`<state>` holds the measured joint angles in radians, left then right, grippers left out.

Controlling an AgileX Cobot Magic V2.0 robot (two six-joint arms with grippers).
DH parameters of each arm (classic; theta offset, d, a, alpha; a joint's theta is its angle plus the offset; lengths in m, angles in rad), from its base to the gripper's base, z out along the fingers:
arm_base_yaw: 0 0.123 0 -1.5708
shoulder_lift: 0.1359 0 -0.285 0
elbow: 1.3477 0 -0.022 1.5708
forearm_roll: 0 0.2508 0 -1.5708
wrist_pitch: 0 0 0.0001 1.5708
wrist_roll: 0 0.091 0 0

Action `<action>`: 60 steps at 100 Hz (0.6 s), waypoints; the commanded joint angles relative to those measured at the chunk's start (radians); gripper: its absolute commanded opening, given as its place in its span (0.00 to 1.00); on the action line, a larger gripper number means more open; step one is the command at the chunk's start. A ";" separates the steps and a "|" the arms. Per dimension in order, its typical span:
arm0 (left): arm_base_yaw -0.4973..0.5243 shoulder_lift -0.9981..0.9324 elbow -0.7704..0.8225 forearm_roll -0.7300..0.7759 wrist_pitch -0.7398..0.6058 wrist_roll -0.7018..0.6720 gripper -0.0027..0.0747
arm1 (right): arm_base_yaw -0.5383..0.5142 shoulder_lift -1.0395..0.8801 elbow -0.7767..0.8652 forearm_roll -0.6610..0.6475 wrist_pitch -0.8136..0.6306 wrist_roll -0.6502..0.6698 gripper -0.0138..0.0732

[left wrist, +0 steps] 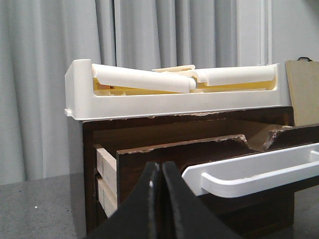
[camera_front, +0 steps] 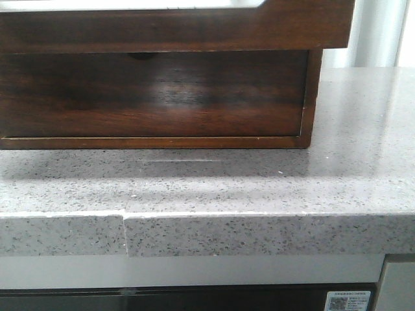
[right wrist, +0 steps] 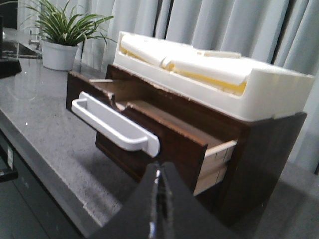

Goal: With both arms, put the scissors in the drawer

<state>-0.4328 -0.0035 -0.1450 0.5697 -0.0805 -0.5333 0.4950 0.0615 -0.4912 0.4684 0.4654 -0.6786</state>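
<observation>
Two arms, both tools pressed together with nothing between the fingers.

- Grey speckled stone counter (camera_front: pixel 259 188): carries everything. A seam cuts its front edge in the front view.
- Glossy dark brown wooden chest (right wrist: pixel 269 159): sits on the counter and fills the upper part of the front view. That view shows only its lower front face and the lower front and white handle edge of the pulled-out drawer overhanging it.
- White plastic tray (left wrist: pixel 174 102) on top of the chest: rectangular, holds pale cream and yellow rolled or moulded pieces. What they are I cannot tell.
- Wide shallow dark brown drawer (right wrist: pixel 169 132): pulled partway out of the chest; pale wood side joints show at its corner in both wrist views. Top edge of its front panel looks chipped and ragged in the left wrist view. Inside of the drawer is only partly visible.
- White bar-shaped handle (right wrist: pixel 112 124): attached across the drawer front, free, no tool on it.
- Green potted plant in a white pot (right wrist: pixel 62 37): on the counter beyond the chest's far end, well apart from it, seen in the right wrist view.
- Tan board with a dark clip (left wrist: pixel 303 89): stands behind the chest in the left wrist view.
- Left tool (left wrist: pixel 160 199): black fingers together, held in front of the drawer near its corner, not touching it.
- Right tool (right wrist: pixel 158 204): black fingers together, held in front of the chest's other corner, above the counter.
- Scissors: not visible in any view; location cannot be told.
</observation>
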 commanded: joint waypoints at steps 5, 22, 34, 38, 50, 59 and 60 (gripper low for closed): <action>-0.008 0.003 -0.023 -0.015 -0.053 -0.012 0.01 | -0.006 -0.043 0.072 0.006 -0.079 0.005 0.10; -0.008 0.003 -0.023 -0.015 -0.053 -0.012 0.01 | -0.006 -0.056 0.140 0.006 -0.090 0.005 0.10; -0.008 0.003 -0.023 -0.015 -0.053 -0.012 0.01 | -0.006 -0.056 0.160 0.006 -0.087 0.005 0.10; -0.008 0.003 -0.023 -0.015 -0.053 -0.012 0.01 | -0.006 -0.056 0.163 0.006 -0.084 0.005 0.10; -0.008 0.003 -0.023 -0.015 -0.053 -0.012 0.01 | -0.006 -0.056 0.168 0.006 -0.084 0.005 0.10; -0.008 0.003 -0.023 -0.015 -0.053 -0.012 0.01 | -0.006 -0.056 0.168 0.006 -0.084 0.005 0.10; -0.008 0.003 -0.023 -0.015 -0.053 -0.012 0.01 | -0.006 -0.056 0.168 0.006 -0.084 0.005 0.10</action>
<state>-0.4328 -0.0035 -0.1389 0.5699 -0.0805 -0.5333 0.4950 -0.0056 -0.3001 0.4684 0.4586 -0.6786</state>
